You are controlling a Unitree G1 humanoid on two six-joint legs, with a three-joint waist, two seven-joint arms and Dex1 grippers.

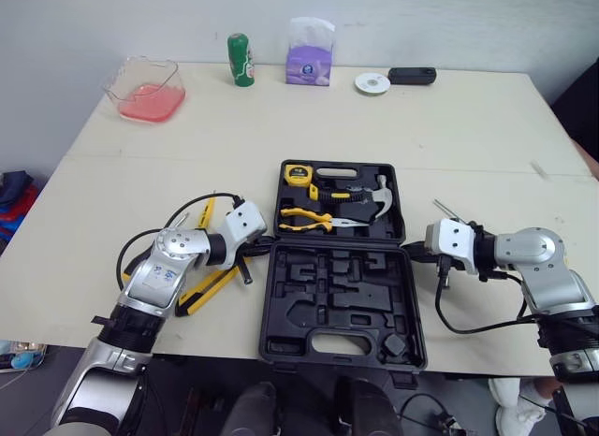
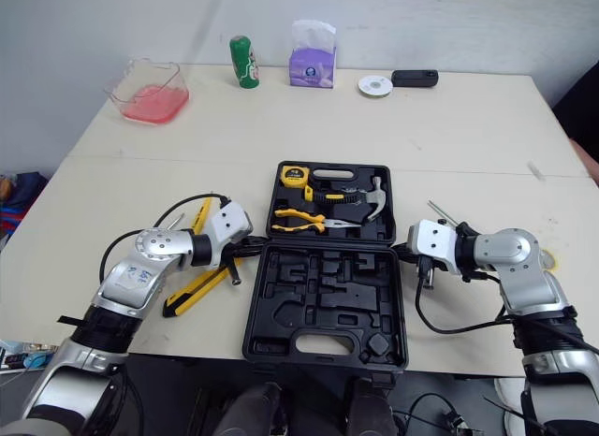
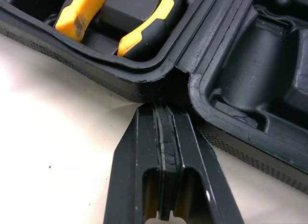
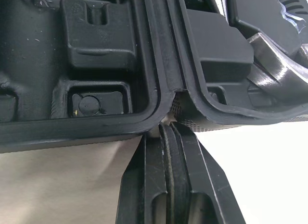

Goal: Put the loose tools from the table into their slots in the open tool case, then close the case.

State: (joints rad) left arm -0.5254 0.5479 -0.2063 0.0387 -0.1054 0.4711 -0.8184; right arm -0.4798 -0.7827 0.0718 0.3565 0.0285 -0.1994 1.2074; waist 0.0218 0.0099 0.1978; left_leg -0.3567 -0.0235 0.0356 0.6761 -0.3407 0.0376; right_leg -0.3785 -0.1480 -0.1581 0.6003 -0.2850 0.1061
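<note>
Black case (image 1: 337, 286) lies open at the tabletop's (image 1: 449, 127) front edge. The wrist views show the left gripper (image 3: 166, 108) and right gripper (image 4: 166, 130) at its sides, fingers pressed together.

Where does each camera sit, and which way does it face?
Left eye view: on the head, facing forward and down at the table and open tool case; both arms show, left gripper and right gripper at the case's hinge ends.
Right eye view: beside it, same scene and arms.
Left wrist view: along the shut left gripper toward the hinge, pliers beyond.
Right wrist view: along the shut right gripper toward the hinge, hammer beyond.
Shared: both wrist views show the hinge line.
</note>
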